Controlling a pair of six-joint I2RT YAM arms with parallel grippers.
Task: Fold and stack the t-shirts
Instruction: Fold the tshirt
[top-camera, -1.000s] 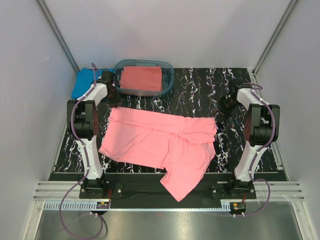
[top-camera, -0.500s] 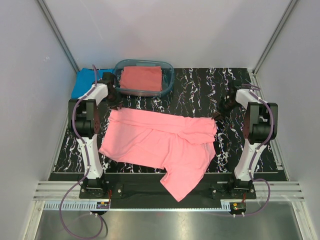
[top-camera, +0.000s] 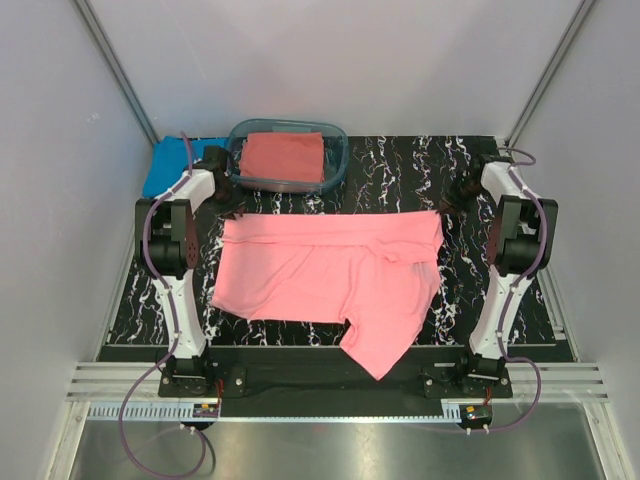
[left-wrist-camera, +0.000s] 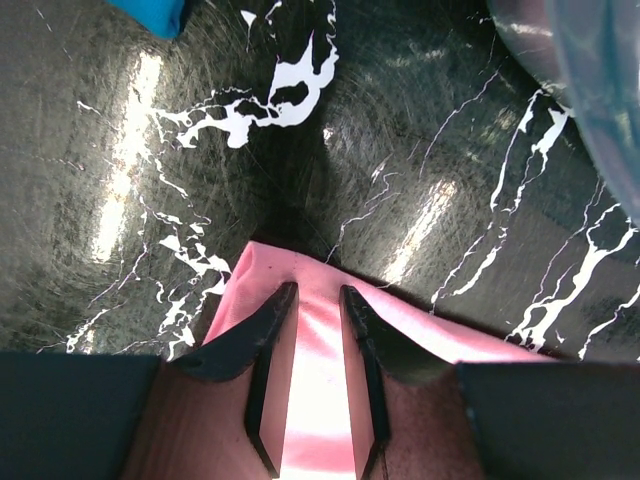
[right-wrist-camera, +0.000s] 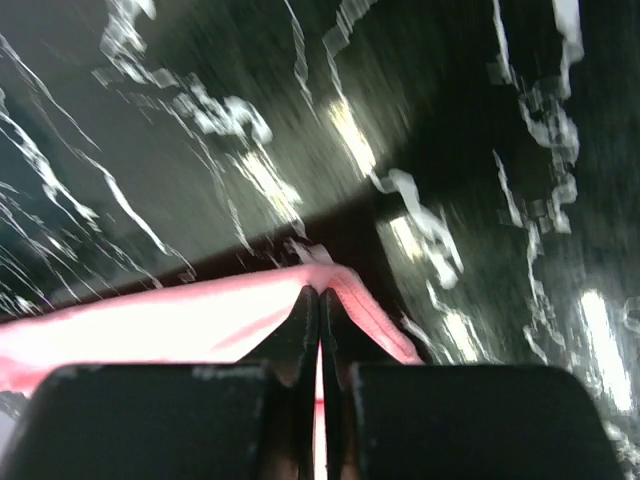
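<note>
A light pink t-shirt (top-camera: 330, 270) lies spread across the black marbled table, its far edge drawn straight between the arms. My left gripper (top-camera: 232, 207) is part open over the far left corner; in the left wrist view the jaws (left-wrist-camera: 315, 292) stand narrowly apart with pink cloth (left-wrist-camera: 318, 370) lying flat beneath and between them. At the far right corner my right gripper (top-camera: 452, 200) is shut on the hem, its fingers (right-wrist-camera: 320, 292) pressed together over the pink cloth (right-wrist-camera: 180, 325). A bright blue t-shirt (top-camera: 168, 168) sits folded at the far left. A coral-red one (top-camera: 283, 155) lies folded inside the tub.
The clear bluish plastic tub (top-camera: 340, 150) stands at the back, just beyond my left gripper, and its wall (left-wrist-camera: 590, 70) shows in the left wrist view. A flap of the pink shirt hangs over the table's near edge (top-camera: 375, 360). Grey walls enclose the table.
My right gripper has shut on the pink shirt's far right corner and pulled it back and to the right. The far edge is now straight and the near flap has shifted right.
</note>
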